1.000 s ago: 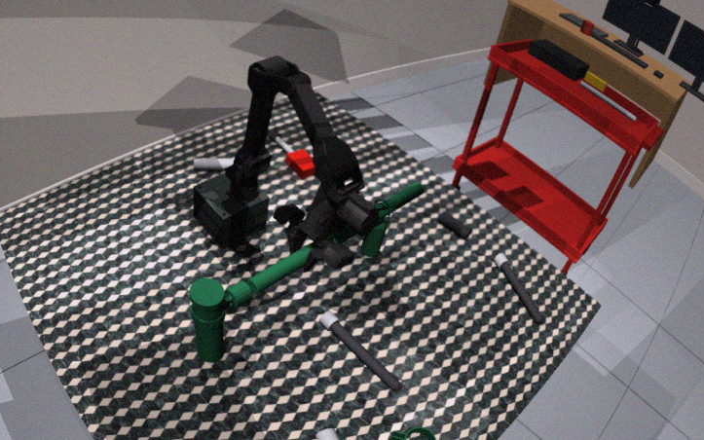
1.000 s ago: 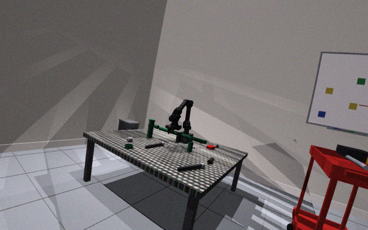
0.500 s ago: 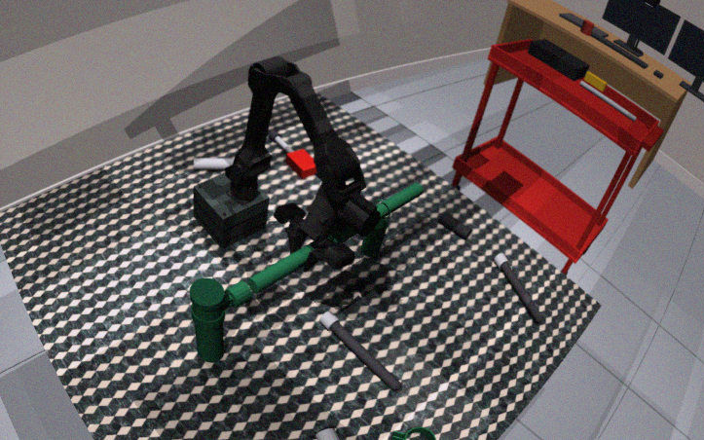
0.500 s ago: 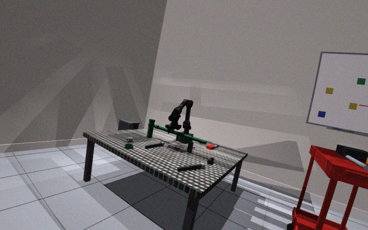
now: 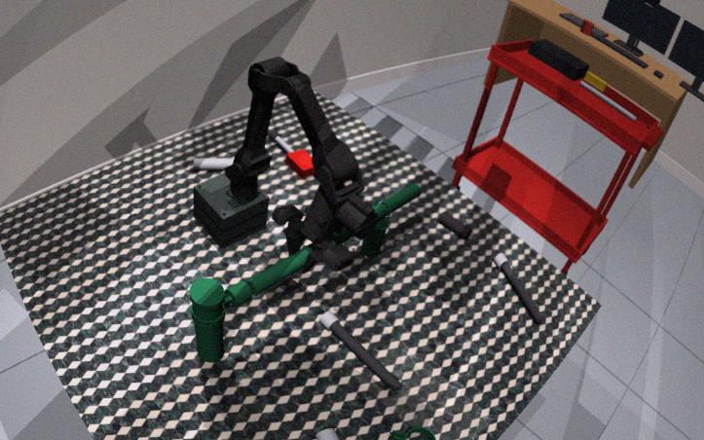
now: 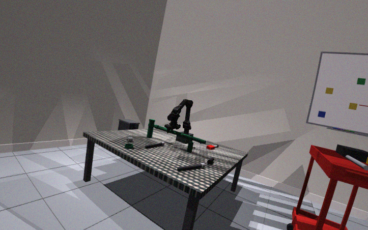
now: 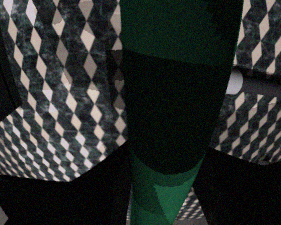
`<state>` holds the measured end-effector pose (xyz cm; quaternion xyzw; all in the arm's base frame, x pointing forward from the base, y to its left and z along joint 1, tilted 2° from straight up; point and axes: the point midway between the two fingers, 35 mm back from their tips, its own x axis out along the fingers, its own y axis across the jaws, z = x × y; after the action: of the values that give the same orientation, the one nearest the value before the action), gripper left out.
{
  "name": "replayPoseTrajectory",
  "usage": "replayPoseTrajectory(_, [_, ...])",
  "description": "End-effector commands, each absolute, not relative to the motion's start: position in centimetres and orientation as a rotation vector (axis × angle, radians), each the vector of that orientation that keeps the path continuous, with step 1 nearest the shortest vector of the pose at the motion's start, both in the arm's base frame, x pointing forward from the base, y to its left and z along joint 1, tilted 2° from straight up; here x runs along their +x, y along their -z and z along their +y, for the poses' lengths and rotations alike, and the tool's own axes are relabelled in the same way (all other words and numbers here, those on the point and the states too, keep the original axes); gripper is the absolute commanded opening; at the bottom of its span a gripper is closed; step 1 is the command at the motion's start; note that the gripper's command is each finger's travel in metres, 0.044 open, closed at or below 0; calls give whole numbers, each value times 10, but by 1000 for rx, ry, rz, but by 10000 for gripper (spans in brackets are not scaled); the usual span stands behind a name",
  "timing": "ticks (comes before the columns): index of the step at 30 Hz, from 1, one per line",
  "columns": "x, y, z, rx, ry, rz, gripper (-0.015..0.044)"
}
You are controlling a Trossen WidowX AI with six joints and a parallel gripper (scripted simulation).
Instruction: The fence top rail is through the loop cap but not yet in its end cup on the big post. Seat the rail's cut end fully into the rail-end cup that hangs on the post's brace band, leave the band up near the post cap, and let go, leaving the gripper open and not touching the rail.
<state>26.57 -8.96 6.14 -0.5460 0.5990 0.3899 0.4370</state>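
Note:
The green top rail runs nearly level through the loop cap on the short post. Its other end meets the mouth of the green rail-end cup beside the big post. The two look roughly in line; how deep the cut end sits cannot be told. The brace band is high on the post, near the post cap. My gripper is shut on the rail between the two posts.
A dark grey bar with a white end lies on the table in front of the rail. Another bar and a short dark cylinder lie beyond the short post. A red block is behind the arm.

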Motion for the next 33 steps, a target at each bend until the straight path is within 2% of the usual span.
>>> replayPoseTrajectory(1, [266,-64,-99,-1362,-953,1496,0])
replayPoseTrajectory(33, [263,-62,-105,-1361,-963,1498,0])
